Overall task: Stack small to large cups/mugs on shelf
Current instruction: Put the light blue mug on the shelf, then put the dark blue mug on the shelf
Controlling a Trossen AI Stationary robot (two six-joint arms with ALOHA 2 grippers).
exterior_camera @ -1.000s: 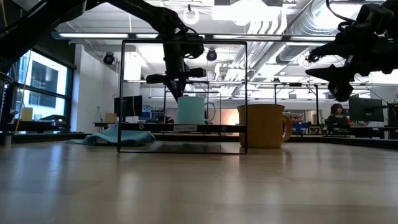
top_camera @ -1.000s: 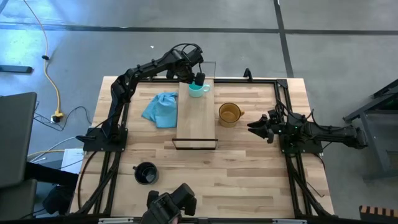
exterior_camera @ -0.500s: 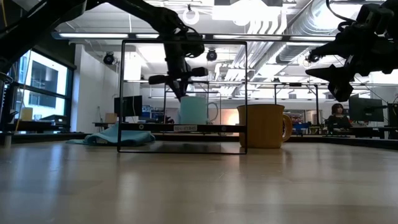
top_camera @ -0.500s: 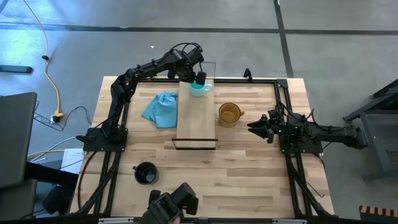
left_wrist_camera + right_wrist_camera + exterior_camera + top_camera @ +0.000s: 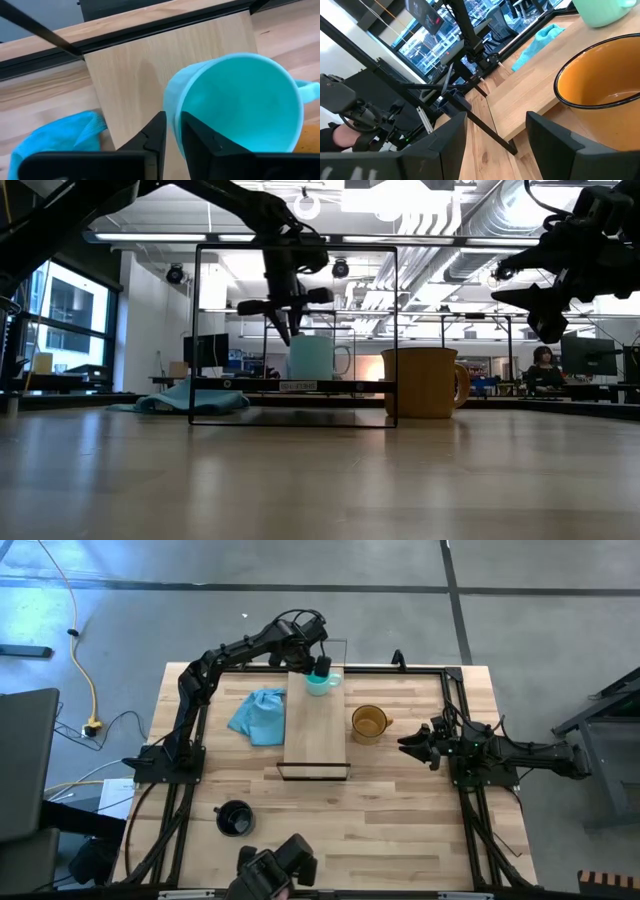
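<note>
The small teal mug (image 5: 320,683) stands upright on its base at the far end of the light-wood shelf (image 5: 315,740). My left gripper (image 5: 173,135) points down over the mug's rim, slightly open, one finger inside the mug (image 5: 240,105) and one outside. The amber mug (image 5: 368,723) stands on the table to the right of the shelf. The black mug (image 5: 234,819) stands near the table's front left. My right gripper (image 5: 405,745) waits open and level at the right side, facing the amber mug (image 5: 600,100). My left gripper stands astride the teal mug's wall at the rim (image 5: 172,107), on the side away from the handle, coming from above. One finger (image 5: 197,142) is inside and one (image 5: 152,140) outside. Whether they touch the wall I cannot tell. The mug rests on the shelf.
A light blue cloth (image 5: 258,714) lies on the table left of the shelf. Thin black wire frames rise at the shelf's ends (image 5: 295,248). Black rails (image 5: 395,668) run along the table's edges. The shelf's near half (image 5: 315,755) is bare.
My left gripper's fingers have parted a little at the teal mug's rim, while the arm has kept its place. The mug stays upright on the shelf.
</note>
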